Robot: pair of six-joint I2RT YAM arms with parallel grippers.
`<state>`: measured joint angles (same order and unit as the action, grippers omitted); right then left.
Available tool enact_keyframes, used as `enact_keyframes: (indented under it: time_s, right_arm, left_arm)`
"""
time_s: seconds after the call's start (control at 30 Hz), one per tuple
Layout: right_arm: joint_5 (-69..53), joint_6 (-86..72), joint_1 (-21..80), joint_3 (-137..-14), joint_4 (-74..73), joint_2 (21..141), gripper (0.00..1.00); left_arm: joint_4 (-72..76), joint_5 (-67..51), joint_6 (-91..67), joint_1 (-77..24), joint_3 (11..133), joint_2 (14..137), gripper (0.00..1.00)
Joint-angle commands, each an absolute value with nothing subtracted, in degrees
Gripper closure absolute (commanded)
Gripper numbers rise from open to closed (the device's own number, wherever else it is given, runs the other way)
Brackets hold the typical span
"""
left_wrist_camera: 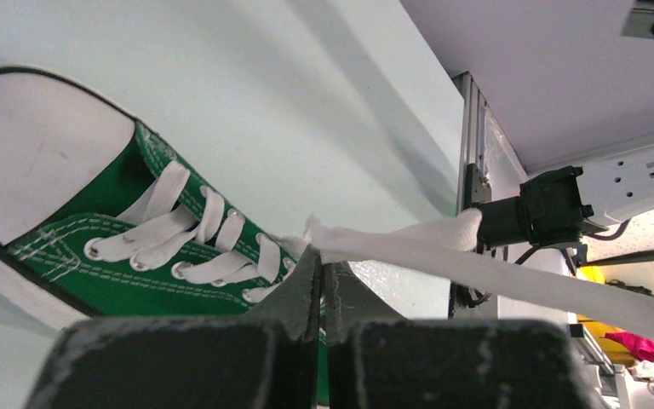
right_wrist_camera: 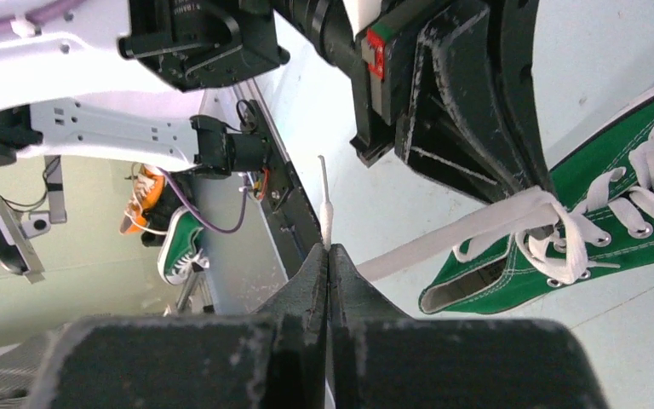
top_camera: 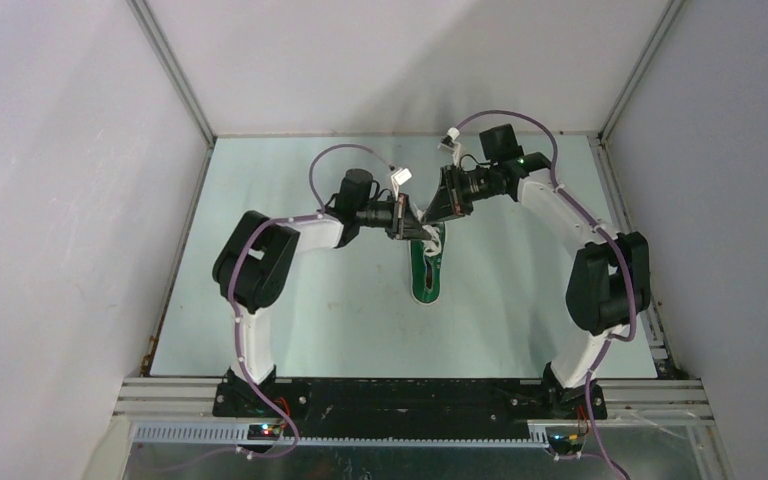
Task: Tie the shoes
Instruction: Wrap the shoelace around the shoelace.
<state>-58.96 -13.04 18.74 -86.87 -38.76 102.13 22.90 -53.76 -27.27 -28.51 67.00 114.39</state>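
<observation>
The sneaker (left_wrist_camera: pixel 136 290) is cut off at the toe.

A pale mint surface (top_camera: pixel 290 320) sits inside a booth of plain grey-white walls (top_camera: pixel 60 200). Metal rails (top_camera: pixel 175 75) run up the back corners. Soft overhead light leaves a diagonal shadow across the back wall (top_camera: pixel 410 60).

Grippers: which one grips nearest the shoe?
The left gripper, shut on lace beside the eyelets; the right gripper holds its lace end a stretched span away.
</observation>
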Motion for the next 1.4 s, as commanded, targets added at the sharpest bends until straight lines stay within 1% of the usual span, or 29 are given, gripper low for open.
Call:
enact_keyframes:
  time_s: [0.0, 0.2, 0.43, 0.6, 0.73, 0.8, 0.93, 1.13, 1.37]
  right_arm:
    - [-58.7, -7.3, 19.8, -85.6, -41.9, 98.3, 1.00]
    - [-56.5, -6.5, 19.8, -84.1, -40.8, 98.8, 1.00]
    - [-57.9, -8.3, 18.1, -87.9, -40.3, 99.4, 1.00]
    - [-58.2, -8.9, 17.1, -88.8, -41.2, 98.1, 1.00]
    - [-55.9, -8.5, 16.6, -88.0, -41.0, 97.7, 1.00]
    - [-54.2, -8.3, 16.7, -87.4, -40.7, 97.9, 1.00]
    - [-51.7, -7.8, 16.4, -87.6, -39.8, 100.1, 1.00]
    - [-47.7, -8.3, 15.5, -93.9, -40.0, 104.0, 1.00]
    - [-45.9, -13.8, 15.7, -101.3, -37.3, 108.5, 1.00]
  left_arm:
    - [20.7, -54.1, -23.8, -28.1, 69.6, 113.4, 1.00]
    - [21.0, -56.5, -23.4, -28.1, 70.4, 113.2, 1.00]
    - [20.0, -50.9, -21.4, -28.1, 68.8, 110.5, 1.00]
    - [17.4, -48.3, -20.0, -28.1, 70.2, 111.0, 1.00]
    - [18.0, -49.5, -20.0, -28.1, 70.5, 111.3, 1.00]
    - [19.5, -52.2, -21.0, -28.1, 70.5, 111.4, 1.00]
    - [19.4, -52.8, -20.8, -28.1, 70.2, 110.7, 1.00]
    - [19.9, -49.7, -18.1, -28.2, 67.7, 109.2, 1.00]
    - [21.1, -49.6, -16.1, -28.7, 67.0, 108.4, 1.00]
